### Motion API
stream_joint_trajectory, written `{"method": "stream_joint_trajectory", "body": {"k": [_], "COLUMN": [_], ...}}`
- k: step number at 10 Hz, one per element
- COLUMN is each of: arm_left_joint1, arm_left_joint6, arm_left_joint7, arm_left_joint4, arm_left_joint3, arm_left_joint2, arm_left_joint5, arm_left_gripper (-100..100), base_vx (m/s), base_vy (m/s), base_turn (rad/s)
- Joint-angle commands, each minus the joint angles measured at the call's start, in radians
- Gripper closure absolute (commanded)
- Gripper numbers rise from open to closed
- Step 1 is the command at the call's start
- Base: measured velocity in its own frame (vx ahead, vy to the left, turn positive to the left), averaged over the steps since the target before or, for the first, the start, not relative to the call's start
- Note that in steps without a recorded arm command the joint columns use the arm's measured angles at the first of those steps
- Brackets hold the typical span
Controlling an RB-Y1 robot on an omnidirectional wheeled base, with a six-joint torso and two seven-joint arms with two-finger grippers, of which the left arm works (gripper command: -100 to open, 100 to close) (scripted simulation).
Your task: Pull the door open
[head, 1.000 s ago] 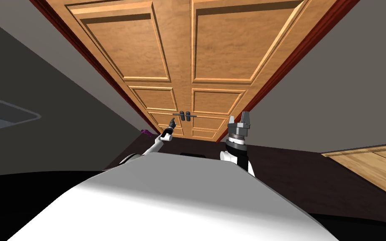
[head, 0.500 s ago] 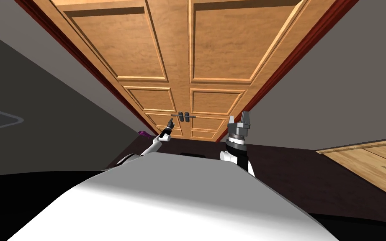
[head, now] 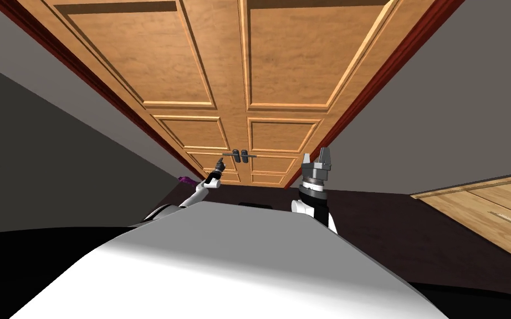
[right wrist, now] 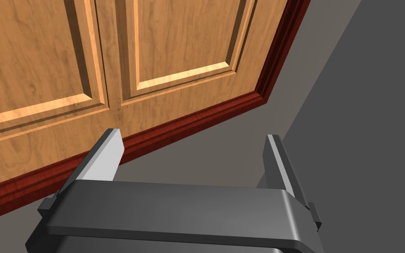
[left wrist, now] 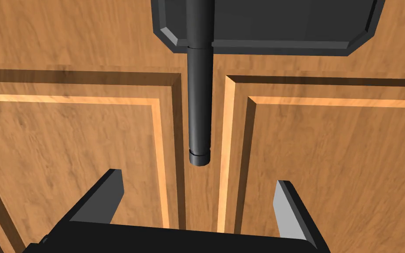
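Presently: left gripper (left wrist: 197,180) open wide, empty, aligned just short of dark door handle (left wrist: 198,110) tip, no contact, mid-frame in head view. Right gripper (right wrist: 193,135) open wide, empty.

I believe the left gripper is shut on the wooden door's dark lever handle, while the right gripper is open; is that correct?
Not quite: the left wrist view shows the left gripper open, its fingers short of the tip of the dark lever handle on the wooden door. The right gripper is indeed open.
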Motion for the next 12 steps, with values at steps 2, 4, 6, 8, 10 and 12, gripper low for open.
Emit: {"method": "stream_joint_trajectory", "body": {"k": [2, 4, 6, 8, 10, 12], "arm_left_joint1": [0.022, 0.028, 0.023, 0.027, 0.027, 0.027], "arm_left_joint6": [-0.017, -0.033, -0.044, -0.038, -0.038, -0.038], "arm_left_joint7": [0.034, 0.055, 0.068, 0.063, 0.063, 0.063], "arm_left_joint4": [0.021, 0.036, 0.037, 0.035, 0.035, 0.035], "arm_left_joint3": [0.027, 0.033, 0.025, 0.029, 0.029, 0.029], "arm_left_joint2": [0.054, 0.078, 0.08, 0.081, 0.081, 0.081], "arm_left_joint5": [0.018, 0.027, 0.028, 0.028, 0.028, 0.028], "arm_left_gripper": [-100, -100, -100, 100, 100, 100], "base_vx": [0.148, 0.136, 0.195, 0.04, -0.029, -0.015], "base_vy": [-0.025, 0.008, -0.007, -0.008, 0.008, 0.0], "base_turn": [-0.155, -0.142, -0.212, -0.001, -0.007, 0.0]}}
